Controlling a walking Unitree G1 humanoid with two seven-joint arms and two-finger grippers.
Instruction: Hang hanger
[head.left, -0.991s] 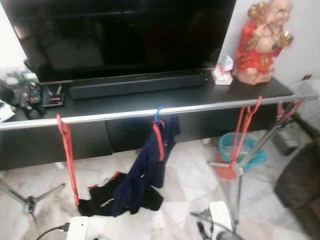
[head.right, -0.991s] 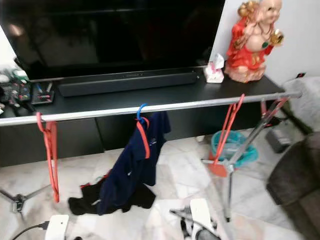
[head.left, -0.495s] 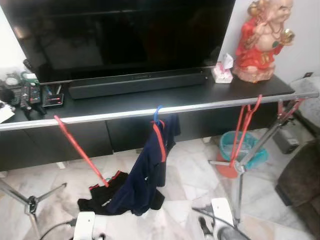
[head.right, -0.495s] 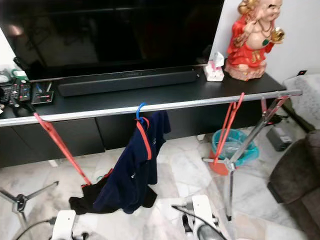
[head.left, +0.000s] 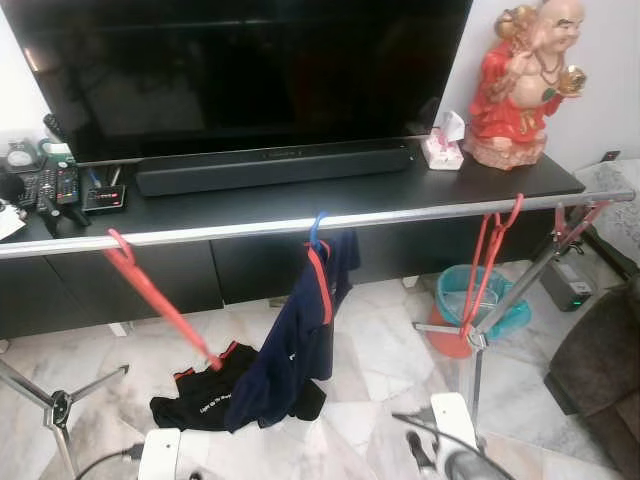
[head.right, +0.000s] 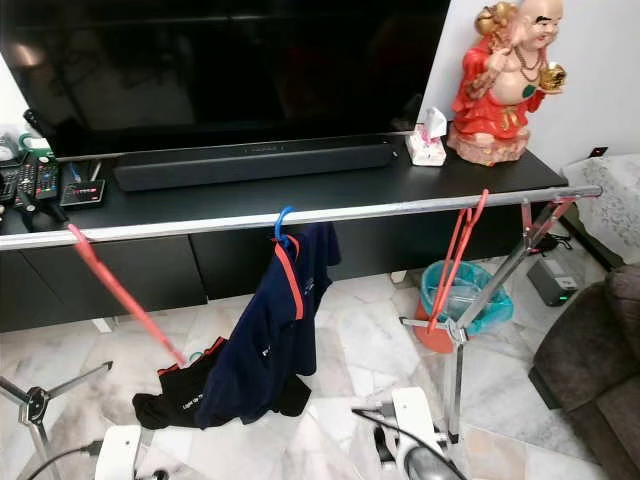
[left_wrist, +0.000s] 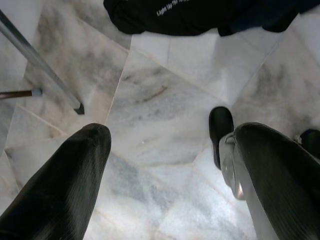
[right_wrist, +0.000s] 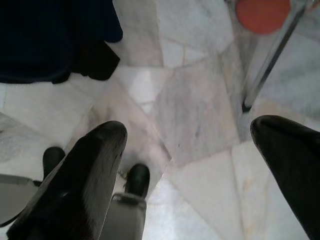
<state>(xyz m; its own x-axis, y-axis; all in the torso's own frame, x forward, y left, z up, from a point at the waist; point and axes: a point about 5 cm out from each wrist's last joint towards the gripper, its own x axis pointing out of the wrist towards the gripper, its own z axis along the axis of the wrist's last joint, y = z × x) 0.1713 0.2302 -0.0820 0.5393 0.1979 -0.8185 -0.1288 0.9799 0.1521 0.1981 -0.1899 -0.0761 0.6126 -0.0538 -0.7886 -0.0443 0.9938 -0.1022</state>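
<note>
A large black television (head.left: 250, 70) occupies the 12 o'clock area of the head view, standing on a long black counter (head.left: 300, 200). A black soundbar (head.left: 275, 167) lies along the counter in front of the screen. At 1 o'clock on the counter stands a red and gold figurine (head.left: 522, 80), with a small tissue packet (head.left: 444, 148) just beside it. Remote controls (head.left: 50, 185) lie at 10 o'clock.

A silver rail (head.left: 330, 220) runs across the front of the counter, carried on tripod stands (head.left: 480, 340). Three hangers are on the rail. The red hanger (head.left: 160, 305) at 9 o'clock hooks over the rail and slants down toward the dark clothing (head.left: 200, 400) piled on the marble floor (head.left: 380, 370). At the centre, a blue-hooked hanger (head.left: 318, 250) carries a navy garment (head.left: 295, 340) that trails to the floor. At 3 o'clock, another red hanger (head.left: 485, 265) hangs straight, in front of a teal bucket (head.left: 470, 295).

The left pincer (left_wrist: 170, 165) points down at the floor, fingers spread, pinching nothing. The right pincer (right_wrist: 190, 160) also points at the floor, fingers spread and empty.
</note>
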